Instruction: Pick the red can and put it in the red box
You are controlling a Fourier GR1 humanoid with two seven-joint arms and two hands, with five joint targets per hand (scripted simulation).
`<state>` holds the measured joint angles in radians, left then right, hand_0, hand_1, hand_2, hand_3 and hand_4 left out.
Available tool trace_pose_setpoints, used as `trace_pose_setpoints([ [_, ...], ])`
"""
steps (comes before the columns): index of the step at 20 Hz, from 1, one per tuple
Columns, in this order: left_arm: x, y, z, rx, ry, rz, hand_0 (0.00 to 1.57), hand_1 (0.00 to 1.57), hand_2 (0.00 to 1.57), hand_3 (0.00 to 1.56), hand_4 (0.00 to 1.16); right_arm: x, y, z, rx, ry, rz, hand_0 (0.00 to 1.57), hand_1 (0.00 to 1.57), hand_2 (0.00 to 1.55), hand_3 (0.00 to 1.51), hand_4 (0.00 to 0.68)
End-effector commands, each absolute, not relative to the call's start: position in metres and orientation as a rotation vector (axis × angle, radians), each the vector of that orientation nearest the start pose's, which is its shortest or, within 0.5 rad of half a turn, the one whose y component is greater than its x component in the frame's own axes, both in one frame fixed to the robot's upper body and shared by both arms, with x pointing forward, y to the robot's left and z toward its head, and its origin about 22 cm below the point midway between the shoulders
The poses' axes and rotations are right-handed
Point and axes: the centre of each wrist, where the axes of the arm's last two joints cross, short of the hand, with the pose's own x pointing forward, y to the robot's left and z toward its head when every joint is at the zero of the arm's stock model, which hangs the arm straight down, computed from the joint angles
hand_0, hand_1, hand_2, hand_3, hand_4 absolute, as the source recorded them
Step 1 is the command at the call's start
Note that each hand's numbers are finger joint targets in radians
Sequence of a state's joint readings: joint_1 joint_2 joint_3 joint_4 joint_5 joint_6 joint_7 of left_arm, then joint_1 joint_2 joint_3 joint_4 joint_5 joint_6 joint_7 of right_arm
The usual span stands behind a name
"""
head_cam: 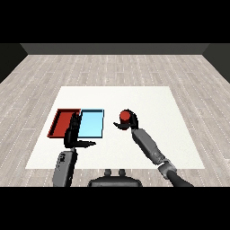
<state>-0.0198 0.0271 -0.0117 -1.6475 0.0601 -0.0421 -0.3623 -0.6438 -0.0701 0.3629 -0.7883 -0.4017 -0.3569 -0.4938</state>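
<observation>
So the right hand point(130, 122) has its fingers point(120, 126) curled round the red can point(124, 116), which sits upright just right of the light blue tray point(91, 124); can't tell if it's lifted off the table point(148, 103); left hand point(73, 133) has straight, relaxed fingers holding nothing, overlapping that tray's left edge; the red tray point(62, 122) touches the blue tray's left side.
</observation>
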Motion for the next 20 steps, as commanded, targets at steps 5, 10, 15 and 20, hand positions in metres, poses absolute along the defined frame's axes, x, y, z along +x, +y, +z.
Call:
trace_pose_setpoints([
  [5,0.26,0.198,0.024,-0.155,-1.967,-0.067,0.0,0.0,0.0,0.0,0.0,0.343,-0.137,0.039,0.097,-1.896,0.091,1.45,1.45,1.43,1.39,0.655],
  [10,0.25,0.191,0.023,-0.149,-1.956,-0.065,0.0,0.0,0.0,0.0,0.0,0.322,-0.131,0.039,0.103,-1.924,0.041,1.44,1.44,1.43,1.38,0.655],
  [15,0.259,0.166,0.015,-0.202,-1.901,-0.088,0.0,0.0,0.0,0.0,0.0,0.302,-0.083,0.05,0.12,-1.93,0.057,1.44,1.44,1.43,1.38,0.655],
  [20,0.251,0.149,-0.004,-0.254,-1.863,-0.112,0.0,0.0,0.0,0.0,0.0,0.31,-0.094,0.027,0.132,-1.913,0.028,1.46,1.46,1.43,1.39,0.646],
])
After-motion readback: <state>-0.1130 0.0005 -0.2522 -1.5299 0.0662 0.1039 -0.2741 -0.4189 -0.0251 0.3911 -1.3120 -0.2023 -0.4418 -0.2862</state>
